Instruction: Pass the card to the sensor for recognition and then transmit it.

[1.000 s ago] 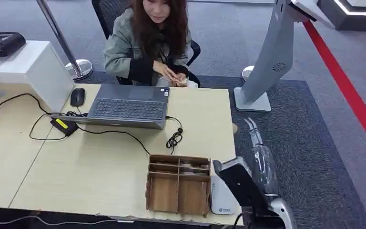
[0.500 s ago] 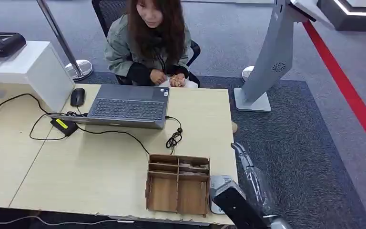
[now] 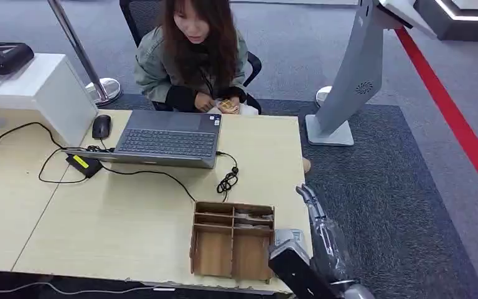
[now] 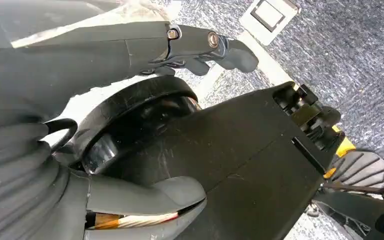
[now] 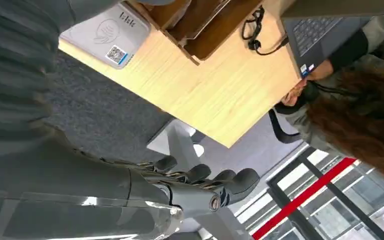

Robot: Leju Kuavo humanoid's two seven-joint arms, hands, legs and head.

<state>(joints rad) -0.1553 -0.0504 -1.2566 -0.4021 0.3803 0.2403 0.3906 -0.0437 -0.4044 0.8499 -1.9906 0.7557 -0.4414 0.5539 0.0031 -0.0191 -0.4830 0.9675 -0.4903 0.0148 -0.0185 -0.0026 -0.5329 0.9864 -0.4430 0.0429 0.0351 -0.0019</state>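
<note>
1. The step in hand looks like the start: the card has to be fetched before it can go to the sensor. The right hand (image 3: 311, 202) hovers off the right side of the wooden organizer (image 3: 232, 240). Its fingers are stretched out, slightly apart, with nothing in them.
2. The white card reader (image 3: 288, 235) lies flat on the table (image 3: 131, 218), touching or just beside the organizer's right wall. The right forearm partly covers it.
3. I cannot place the card for certain. Pale flat things lie in the organizer's far right compartments and may be cards.
4. In the left wrist view, a thin orange-and-white strip (image 4: 130, 220) sits under the thumb of the left hand (image 4: 90, 55). Whether that is a card, or whether the hand is gripping it, I cannot tell. Its other fingers lie straight.
5. To do this well, I would bring the card down flat over the reader's printed face and hold it steady until it reads. The forearm should stay clear of the organizer's wall. The card should then go across to the person (image 3: 193, 56) seated beyond the organizer.
6. Count:
   - one organizer
   - one card reader
   - one open laptop (image 3: 168, 140) beyond the organizer
   - one mouse (image 3: 101, 126) left of the laptop
   - one person
   - two robot hands
</note>
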